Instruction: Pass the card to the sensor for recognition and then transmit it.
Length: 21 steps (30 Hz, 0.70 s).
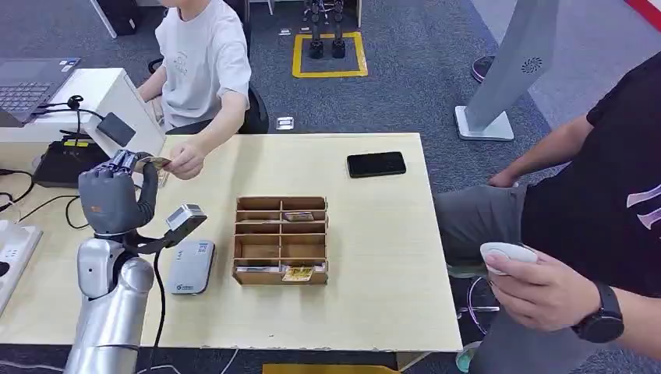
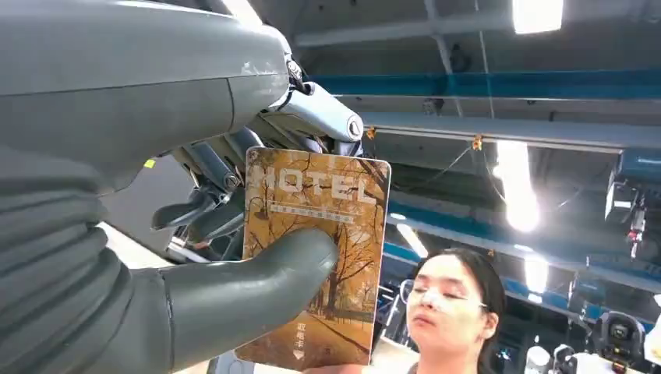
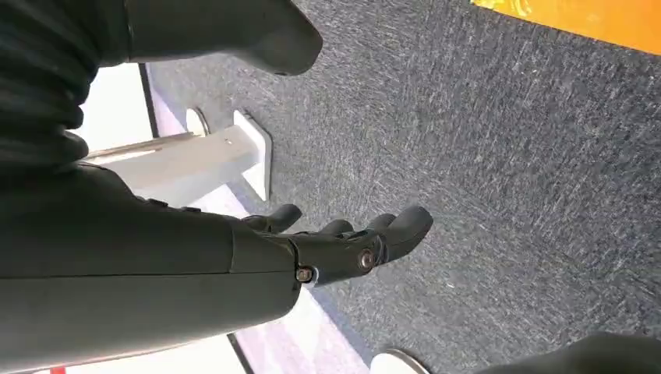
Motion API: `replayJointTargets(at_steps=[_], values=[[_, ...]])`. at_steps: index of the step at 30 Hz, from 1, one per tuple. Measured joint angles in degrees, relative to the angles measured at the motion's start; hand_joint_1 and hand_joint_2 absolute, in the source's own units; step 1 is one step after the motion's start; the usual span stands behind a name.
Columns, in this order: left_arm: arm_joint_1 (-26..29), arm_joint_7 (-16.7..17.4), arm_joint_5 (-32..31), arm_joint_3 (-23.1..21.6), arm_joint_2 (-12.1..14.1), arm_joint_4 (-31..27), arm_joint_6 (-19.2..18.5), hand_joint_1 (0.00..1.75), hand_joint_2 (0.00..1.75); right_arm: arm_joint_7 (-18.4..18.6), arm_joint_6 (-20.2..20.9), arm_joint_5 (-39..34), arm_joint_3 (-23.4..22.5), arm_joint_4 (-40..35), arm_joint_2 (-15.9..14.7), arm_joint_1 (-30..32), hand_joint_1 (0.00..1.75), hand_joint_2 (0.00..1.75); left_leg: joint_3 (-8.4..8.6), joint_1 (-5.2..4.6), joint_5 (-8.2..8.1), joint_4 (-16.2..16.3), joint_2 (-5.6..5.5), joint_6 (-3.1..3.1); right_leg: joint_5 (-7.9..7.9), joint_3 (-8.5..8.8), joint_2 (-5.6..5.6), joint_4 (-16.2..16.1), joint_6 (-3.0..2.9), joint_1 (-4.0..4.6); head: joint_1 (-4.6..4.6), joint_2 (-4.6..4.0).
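My left hand [image 1: 117,195] is raised over the table's left side and pinches an orange hotel card [image 1: 153,163] between thumb and fingers. In the left wrist view the thumb [image 2: 249,288] presses across the card [image 2: 327,226], which has an autumn tree picture on it. A person seated across the table reaches a hand [image 1: 185,161] to the card's far edge and seems to touch it. The grey-white card sensor [image 1: 191,266] lies flat on the table below my forearm. My right hand [image 3: 343,245] hangs over the carpet, fingers apart, holding nothing.
A wooden compartment box [image 1: 281,238] with a few cards stands mid-table. A black phone [image 1: 376,164] lies at the far right. A laptop [image 1: 31,82] and cables sit to the left. Another person at the right holds a white device [image 1: 507,255].
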Motion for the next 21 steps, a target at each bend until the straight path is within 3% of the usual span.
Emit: replayJointTargets(at_steps=[4,5,10,16,21], values=[[0.0,0.0,0.0,0.1,-0.2,0.2,0.0,1.75,1.75,0.0,0.0,0.0,0.0,0.0,0.0,0.0,0.0,1.75,0.0,0.0,0.0,0.0,0.0,0.0,0.0,0.0,0.0,0.0,0.0,0.0,0.0,0.0],[0.0,0.0,0.0,0.1,-0.2,0.3,0.0,0.0,1.75,0.0,0.0,0.0,0.0,0.0,0.0,0.0,0.0,1.75,0.0,0.0,0.0,0.0,0.0,0.0,0.0,0.0,0.0,0.0,0.0,0.0,0.0,0.0],[-0.2,1.0,1.9,0.1,-0.2,0.9,0.0,0.0,1.75,0.0,0.0,-0.2,0.0,0.0,0.0,0.0,0.0,1.75,-0.02,0.0,-0.01,0.0,0.0,0.0,0.0,-0.03,0.01,0.0,0.0,0.0,0.0,0.0],[-0.8,9.2,8.0,-3.3,1.5,3.1,0.0,0.0,1.75,0.0,-0.2,-0.9,0.0,0.0,0.0,0.0,0.0,1.75,-0.01,0.0,0.0,0.0,0.02,0.0,0.0,-0.04,0.02,0.0,0.0,0.0,0.0,0.0],[-0.4,11.8,13.1,-7.8,3.9,3.5,-3.0,0.0,1.75,0.0,-0.5,-1.6,0.0,0.0,0.0,0.3,0.0,1.75,-0.02,0.0,0.0,0.0,0.03,0.0,0.0,-0.03,0.04,0.0,0.0,0.0,0.0,0.0]])
